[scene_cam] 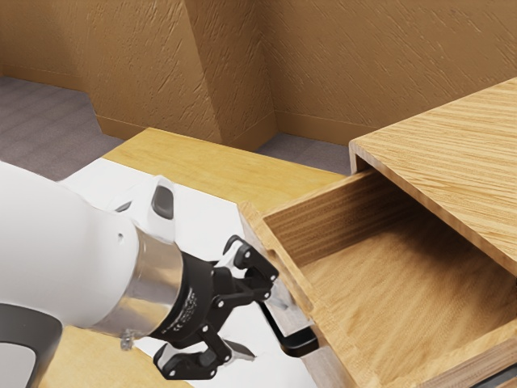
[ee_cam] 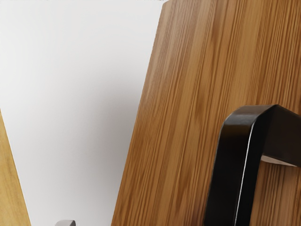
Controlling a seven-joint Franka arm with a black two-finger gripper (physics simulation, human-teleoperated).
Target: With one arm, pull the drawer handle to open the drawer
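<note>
The drawer (scene_cam: 380,275) sticks out from under the cabinet top (scene_cam: 452,153). Its handle (scene_cam: 295,343) is on the front, the pincer (scene_cam: 242,311) just beside it, above the surface (scene_cam: 202,166).

We had the exterior camera set high at the arm's (scene_cam: 73,259) side, looking down and across the scene. The arm took the lower left of the frame and the drawer (scene_cam: 388,283) the right. Our wrist camera rode at the arm's end, facing the drawer front (ee_cam: 188,117) from very near. Both views shared that front, its black handle (scene_cam: 299,345) (ee_cam: 240,165) and the white surface (scene_cam: 210,218) (ee_cam: 70,94).
</note>
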